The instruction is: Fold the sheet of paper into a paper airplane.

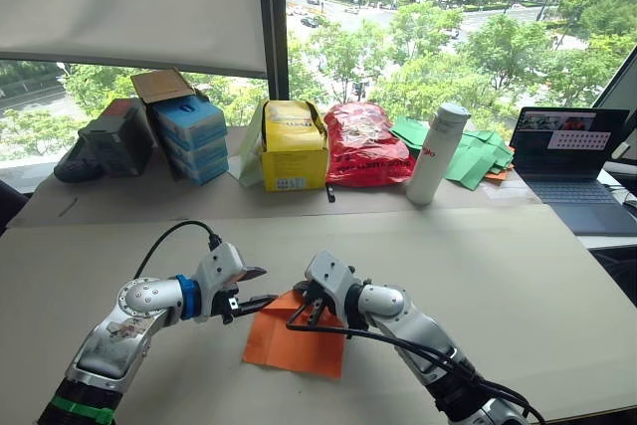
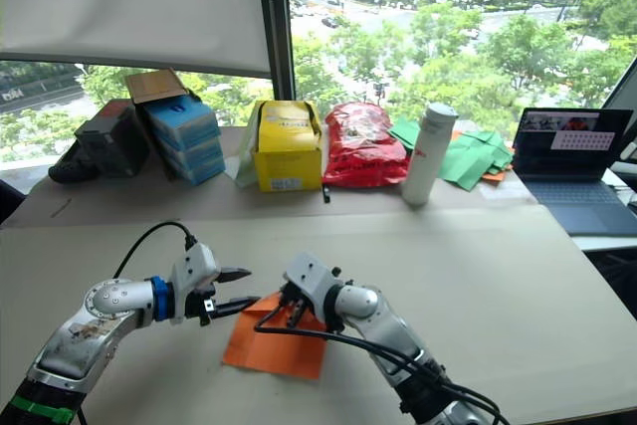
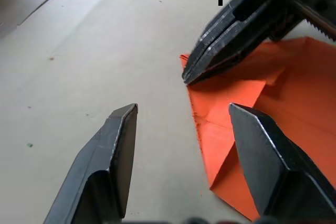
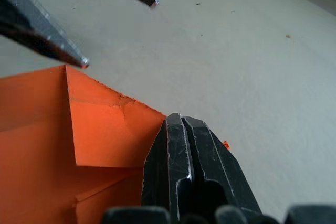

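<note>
The sheet of paper [image 1: 294, 342] lay partly folded on the table [image 1: 518, 266]. The right gripper [image 1: 312, 298], closed, perhaps pinched its far edge. The left gripper [image 1: 257, 287] was open beside it.

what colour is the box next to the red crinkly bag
Yellow: the box stands beside the red bag, clearest in the left eye view.

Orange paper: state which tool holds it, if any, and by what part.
The right tool is shut at the sheet of paper's far corner, apparently pinching or pressing it. The left tool is open, straddling the far left edge without gripping.
</note>
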Action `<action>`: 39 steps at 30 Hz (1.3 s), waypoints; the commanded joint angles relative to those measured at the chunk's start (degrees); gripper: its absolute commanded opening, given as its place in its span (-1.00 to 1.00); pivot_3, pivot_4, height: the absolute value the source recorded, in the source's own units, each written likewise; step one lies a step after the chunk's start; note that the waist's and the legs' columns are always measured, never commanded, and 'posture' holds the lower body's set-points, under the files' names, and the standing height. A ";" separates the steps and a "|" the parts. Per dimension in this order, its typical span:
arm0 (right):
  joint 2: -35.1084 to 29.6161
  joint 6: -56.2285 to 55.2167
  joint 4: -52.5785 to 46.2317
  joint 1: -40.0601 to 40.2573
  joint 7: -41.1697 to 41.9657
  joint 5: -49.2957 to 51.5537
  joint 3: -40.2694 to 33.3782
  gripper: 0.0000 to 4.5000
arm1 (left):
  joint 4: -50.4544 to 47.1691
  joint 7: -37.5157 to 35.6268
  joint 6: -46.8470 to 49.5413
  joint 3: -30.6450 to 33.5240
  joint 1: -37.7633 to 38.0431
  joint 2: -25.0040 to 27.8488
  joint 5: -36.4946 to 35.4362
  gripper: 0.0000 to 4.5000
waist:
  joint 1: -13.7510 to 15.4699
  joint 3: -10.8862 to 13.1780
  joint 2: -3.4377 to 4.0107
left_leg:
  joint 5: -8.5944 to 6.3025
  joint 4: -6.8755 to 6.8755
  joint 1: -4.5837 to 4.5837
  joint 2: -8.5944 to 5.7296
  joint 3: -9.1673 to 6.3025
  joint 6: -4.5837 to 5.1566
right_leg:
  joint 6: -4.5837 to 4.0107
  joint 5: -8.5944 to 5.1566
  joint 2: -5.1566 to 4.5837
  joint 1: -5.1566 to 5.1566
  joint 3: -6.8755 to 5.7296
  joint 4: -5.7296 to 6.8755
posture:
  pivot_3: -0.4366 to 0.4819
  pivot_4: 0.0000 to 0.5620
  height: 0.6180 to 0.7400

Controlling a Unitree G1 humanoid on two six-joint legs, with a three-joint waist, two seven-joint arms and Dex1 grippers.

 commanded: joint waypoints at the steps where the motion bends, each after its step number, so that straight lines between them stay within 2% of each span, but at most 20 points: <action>1: -0.28 1.72 1.49 0.16 -0.26 -0.62 -0.89 -1.00 | 0.12 0.14 5.72 0.78 -2.69 -2.24 -5.03 0.03 | -0.09 0.00 0.00 | 0.01 -0.01 0.02 -0.02 0.01 -0.02 | 0.00 0.00 0.00 0.01 0.03 0.00 | -0.05 -0.47 1.00; 5: -0.17 1.82 1.38 0.14 -0.49 -0.75 -1.12 -1.00 | -0.52 1.15 9.07 -1.74 -3.36 -4.71 -5.57 -0.56 | -0.16 -0.02 -0.04 | 0.22 -0.01 -0.03 -0.03 0.05 -0.38 | 0.02 -0.01 0.08 0.02 0.06 0.00 | -0.05 -0.47 1.00; 8: -0.10 2.15 1.03 0.33 -0.90 -0.80 -1.50 -1.00 | 1.08 2.57 7.78 -5.48 -2.33 -5.55 -1.96 -0.98 | -0.10 -0.02 -0.04 | 0.23 -0.01 -0.04 -0.02 0.05 -0.40 | 0.02 -0.01 0.10 0.00 0.09 -0.02 | -0.05 -0.47 1.00; 27: -0.07 3.41 -0.13 0.93 -1.68 -0.89 -1.64 -1.00 | 8.04 6.83 8.79 -14.77 -5.25 -7.66 7.94 -0.98 | 0.25 -0.05 -0.05 | 0.15 -0.01 0.02 -0.03 0.04 -0.26 | 0.01 -0.01 0.02 0.04 0.12 -0.01 | -0.05 -0.47 1.00; 39: -0.34 3.98 -0.14 0.94 -1.83 -1.10 -1.28 -1.00 | 4.72 3.57 7.78 -15.75 0.52 -2.54 8.42 -0.98 | -0.18 -0.20 -0.06 | 0.00 -0.14 0.30 0.00 0.05 -0.01 | -0.02 -0.02 -0.02 0.12 0.29 0.02 | -0.05 -0.47 1.00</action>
